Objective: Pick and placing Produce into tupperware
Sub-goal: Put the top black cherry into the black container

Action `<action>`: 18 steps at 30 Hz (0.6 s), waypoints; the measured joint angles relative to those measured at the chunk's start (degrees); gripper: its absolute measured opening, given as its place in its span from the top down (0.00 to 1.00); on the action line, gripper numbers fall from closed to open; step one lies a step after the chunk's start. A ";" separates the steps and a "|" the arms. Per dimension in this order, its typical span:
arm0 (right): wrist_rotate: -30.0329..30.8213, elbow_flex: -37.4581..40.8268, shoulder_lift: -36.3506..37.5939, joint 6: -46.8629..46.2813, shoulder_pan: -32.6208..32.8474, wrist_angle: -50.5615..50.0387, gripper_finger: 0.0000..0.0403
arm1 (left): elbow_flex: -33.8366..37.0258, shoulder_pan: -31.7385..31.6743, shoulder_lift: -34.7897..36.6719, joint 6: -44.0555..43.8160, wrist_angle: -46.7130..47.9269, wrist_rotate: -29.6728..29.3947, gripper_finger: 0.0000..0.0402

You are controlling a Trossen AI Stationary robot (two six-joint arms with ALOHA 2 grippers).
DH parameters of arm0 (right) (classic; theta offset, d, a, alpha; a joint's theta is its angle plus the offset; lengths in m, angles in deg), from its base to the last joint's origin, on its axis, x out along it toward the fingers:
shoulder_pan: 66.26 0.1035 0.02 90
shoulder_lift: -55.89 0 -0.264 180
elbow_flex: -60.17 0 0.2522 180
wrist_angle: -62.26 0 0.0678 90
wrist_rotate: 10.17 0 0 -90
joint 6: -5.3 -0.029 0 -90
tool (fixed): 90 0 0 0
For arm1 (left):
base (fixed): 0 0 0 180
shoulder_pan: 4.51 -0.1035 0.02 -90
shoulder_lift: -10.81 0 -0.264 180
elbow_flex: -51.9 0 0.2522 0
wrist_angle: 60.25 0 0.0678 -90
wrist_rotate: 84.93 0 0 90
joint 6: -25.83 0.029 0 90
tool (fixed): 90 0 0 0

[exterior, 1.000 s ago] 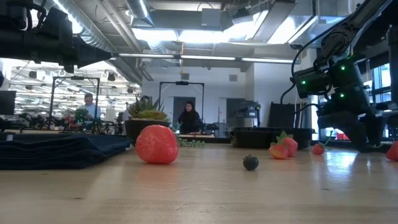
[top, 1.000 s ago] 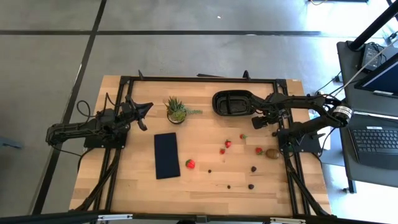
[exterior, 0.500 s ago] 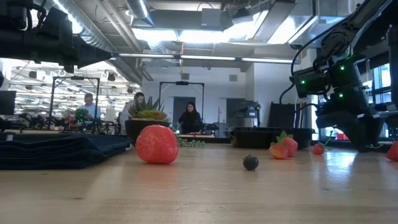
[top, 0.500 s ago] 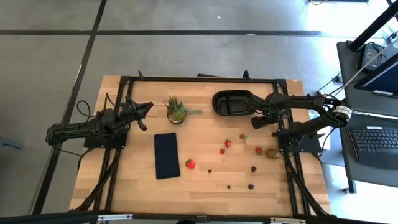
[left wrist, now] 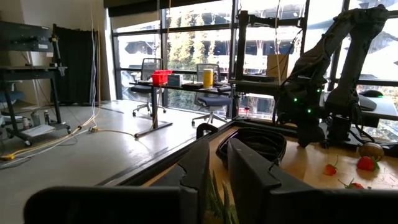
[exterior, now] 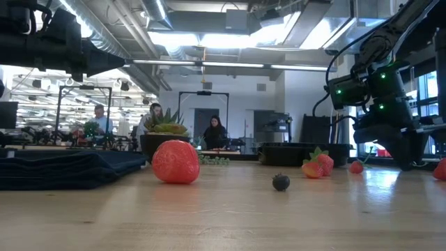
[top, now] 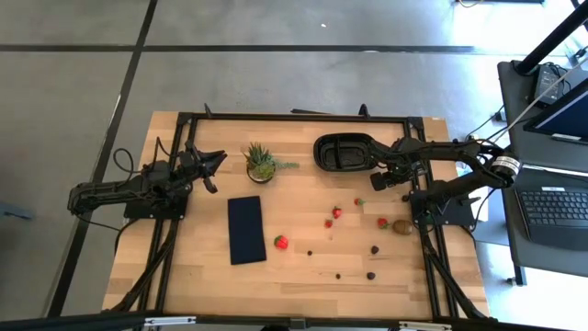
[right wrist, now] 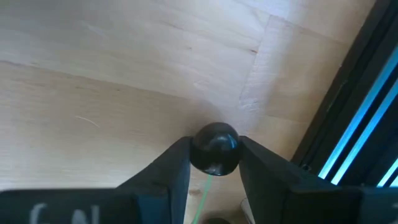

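Observation:
The black oval tupperware (top: 343,153) stands at the table's far side. Right beside it, toward the table's right edge, my right gripper (top: 379,181) points down, shut on a small dark berry (right wrist: 215,148). Loose produce lies on the wood nearer the front: a large strawberry (top: 280,242), smaller strawberries (top: 337,212) (top: 382,222), a brown kiwi (top: 402,226) and dark berries (top: 375,249). My left gripper (top: 216,164) hangs level above the table's left side, with a narrow gap between its fingers (left wrist: 245,177) and nothing in it. My right gripper pinches the dark berry's two opposite sides (right wrist: 198,149) between its two fingers. The fingers come from above, pointing down. The berry sits at the wooden table top, close to the black frame rail.
A spiky potted plant (top: 261,163) stands just ahead of my left gripper. A flat dark pad (top: 246,229) lies left of centre. A black frame (top: 294,117) runs round the table. People show in the room beyond the table.

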State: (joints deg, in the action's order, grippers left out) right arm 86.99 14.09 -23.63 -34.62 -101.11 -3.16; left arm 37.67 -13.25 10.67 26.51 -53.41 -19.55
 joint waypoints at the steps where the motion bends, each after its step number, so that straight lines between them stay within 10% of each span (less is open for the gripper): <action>1: 0.02 0.00 0.00 0.00 0.00 0.00 0.67 | -0.01 0.02 0.00 0.00 0.00 0.00 0.86; 18: 0.45 -1.58 0.94 1.60 -0.04 -0.30 0.67 | 0.00 0.00 0.00 0.00 -0.02 0.00 0.94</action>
State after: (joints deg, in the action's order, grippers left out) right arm 87.44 12.51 -22.69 -33.03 -101.16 -3.46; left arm 37.67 -13.25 10.67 26.51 -53.42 -19.55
